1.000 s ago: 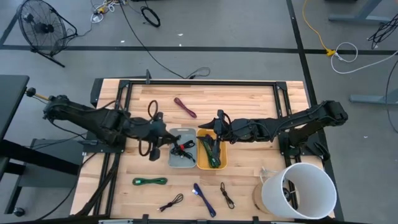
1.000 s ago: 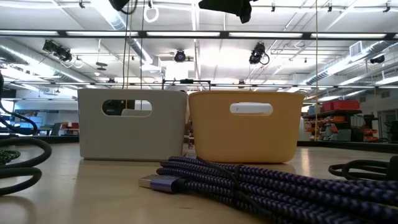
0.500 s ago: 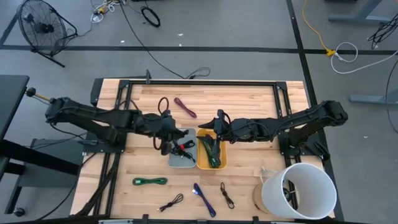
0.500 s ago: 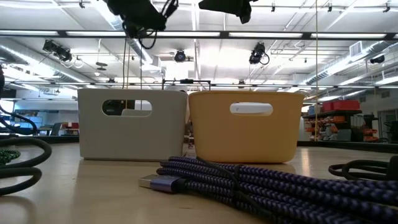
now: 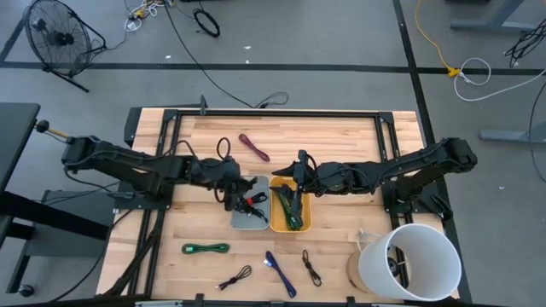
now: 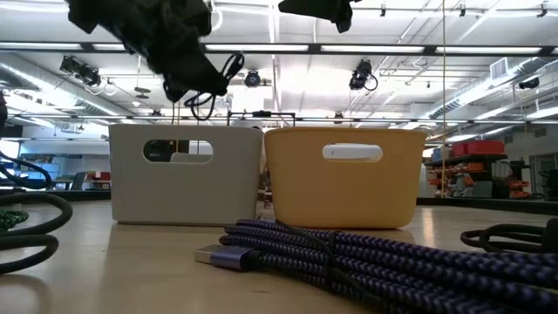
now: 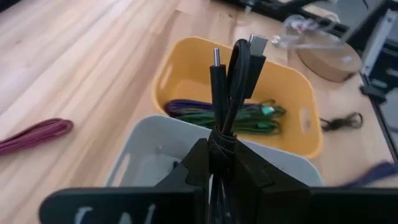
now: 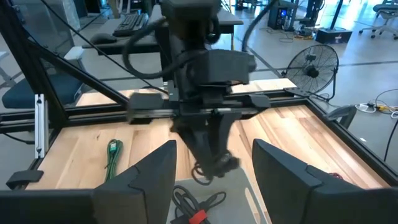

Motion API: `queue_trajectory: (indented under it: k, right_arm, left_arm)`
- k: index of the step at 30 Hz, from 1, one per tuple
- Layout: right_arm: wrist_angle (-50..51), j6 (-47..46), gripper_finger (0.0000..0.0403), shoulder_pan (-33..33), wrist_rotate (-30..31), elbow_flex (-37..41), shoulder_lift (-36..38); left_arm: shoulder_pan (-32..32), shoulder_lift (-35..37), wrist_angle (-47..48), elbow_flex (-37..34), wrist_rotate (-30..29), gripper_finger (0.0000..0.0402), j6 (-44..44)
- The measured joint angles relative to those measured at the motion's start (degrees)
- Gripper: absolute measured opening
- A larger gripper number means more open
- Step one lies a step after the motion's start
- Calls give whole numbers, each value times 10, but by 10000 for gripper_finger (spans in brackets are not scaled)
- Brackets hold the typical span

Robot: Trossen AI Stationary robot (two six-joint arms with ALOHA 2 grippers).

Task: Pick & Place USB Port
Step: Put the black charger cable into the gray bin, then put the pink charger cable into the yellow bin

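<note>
Your left hand point(image 7: 222, 163) is clenched on a bundled black USB cable point(image 7: 229, 93), gripping the coil low so that both connector ends stand up clear above the fingers; that hold keeps the plugs free of the jaws for a clean drop. Directly below and just ahead of this hand sits the grey bin point(image 5: 249, 208), already holding a black cable with a red tie, and beyond it, touching its side, the yellow bin point(image 5: 291, 207) with green and purple cables inside. In the low view the hand hangs above the grey bin's rim, so you appear to be in the carry phase, near the point of placing. Your right hand point(image 8: 213, 171) waits over the yellow bin with its fingers spread and nothing between them, looking back toward your left arm. On the worktop point(image 5: 341, 141) well away from both hands lie more cables: a maroon one point(image 5: 254, 147), a green one point(image 5: 206, 249) and a blue one point(image 5: 279, 272). Check the loop clears the rim before releasing.
</note>
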State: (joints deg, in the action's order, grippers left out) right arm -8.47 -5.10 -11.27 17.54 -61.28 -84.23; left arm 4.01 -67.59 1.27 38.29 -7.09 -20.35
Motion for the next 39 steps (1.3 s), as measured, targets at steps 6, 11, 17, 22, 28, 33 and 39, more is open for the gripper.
queue_trajectory:
  k: [6,11,17,22,28,33,39]
  right_arm:
    - [0,0,210,0,0,0,0]
    - [0,0,210,0,0,0,0]
    - [0,0,210,0,0,0,0]
    - [0,0,210,0,0,0,0]
    - [0,0,210,0,0,0,0]
    - [0,0,210,0,0,0,0]
    - [0,0,210,0,0,0,0]
  left_arm:
    - [-8,0,-32,-26,5,37,-5]
    - [-10,0,-32,-31,3,48,-5]
    - [-10,-7,-34,-31,-7,114,-1]
    - [-10,-7,-32,-31,-8,139,0]
    - [-10,-7,-32,-31,-16,144,11]
    - [-10,-7,-32,-31,-26,139,51]
    - [-35,-7,-28,-31,-127,138,77]
